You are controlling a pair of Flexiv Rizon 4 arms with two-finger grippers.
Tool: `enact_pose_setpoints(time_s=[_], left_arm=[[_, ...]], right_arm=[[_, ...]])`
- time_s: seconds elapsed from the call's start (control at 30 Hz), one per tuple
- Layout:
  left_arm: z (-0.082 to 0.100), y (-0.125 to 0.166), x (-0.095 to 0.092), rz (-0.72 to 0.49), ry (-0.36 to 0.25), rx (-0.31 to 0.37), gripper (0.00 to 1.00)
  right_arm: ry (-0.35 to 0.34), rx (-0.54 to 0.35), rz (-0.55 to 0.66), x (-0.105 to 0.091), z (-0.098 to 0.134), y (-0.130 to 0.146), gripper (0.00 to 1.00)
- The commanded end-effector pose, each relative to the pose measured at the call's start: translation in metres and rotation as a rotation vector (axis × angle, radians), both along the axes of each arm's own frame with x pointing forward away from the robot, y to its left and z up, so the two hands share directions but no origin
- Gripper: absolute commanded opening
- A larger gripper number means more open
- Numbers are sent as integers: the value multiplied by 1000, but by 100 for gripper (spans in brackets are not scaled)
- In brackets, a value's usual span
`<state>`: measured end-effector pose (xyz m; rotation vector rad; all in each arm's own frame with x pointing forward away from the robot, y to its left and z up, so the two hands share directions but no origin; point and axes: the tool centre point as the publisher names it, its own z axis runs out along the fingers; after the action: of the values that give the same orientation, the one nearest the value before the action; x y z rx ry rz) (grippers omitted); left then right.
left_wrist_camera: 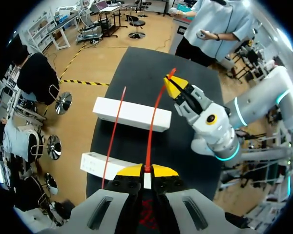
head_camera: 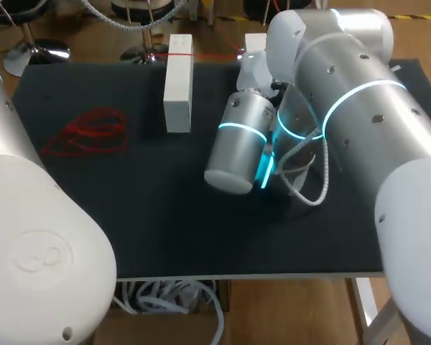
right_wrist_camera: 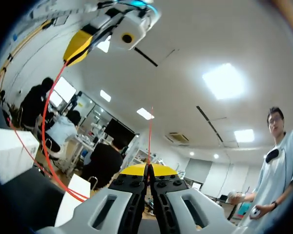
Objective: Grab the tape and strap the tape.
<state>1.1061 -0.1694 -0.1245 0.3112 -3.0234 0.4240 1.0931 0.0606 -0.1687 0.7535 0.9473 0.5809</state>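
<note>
A thin red tape runs slack from my left gripper to my right gripper, and both are shut on it. A second strand crosses the long white box under it. In the right wrist view the tape rises from my right gripper, and a loop hangs from my left gripper overhead. From the head camera the tape shows as a fine red line past the white box. A loose heap of red tape lies on the table's left.
A second white box lies near the table's edge below my left gripper; it appears as the box left of centre in the head view. The black table has bare room at its front. My right arm covers the middle right.
</note>
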Motion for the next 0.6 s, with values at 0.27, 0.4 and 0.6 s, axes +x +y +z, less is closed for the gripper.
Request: enact_pose_setpoints(time_s=[0.27,0.4,0.6], left_arm=[[1,0,1,0,3,5,0],[1,0,1,0,3,5,0],[1,0,1,0,3,5,0]], right_arm=[[233,-191,-64,-3,32,6,0],[221,-267,9,-4,42,4,0],[202,-365,143,-7,50,3,0]])
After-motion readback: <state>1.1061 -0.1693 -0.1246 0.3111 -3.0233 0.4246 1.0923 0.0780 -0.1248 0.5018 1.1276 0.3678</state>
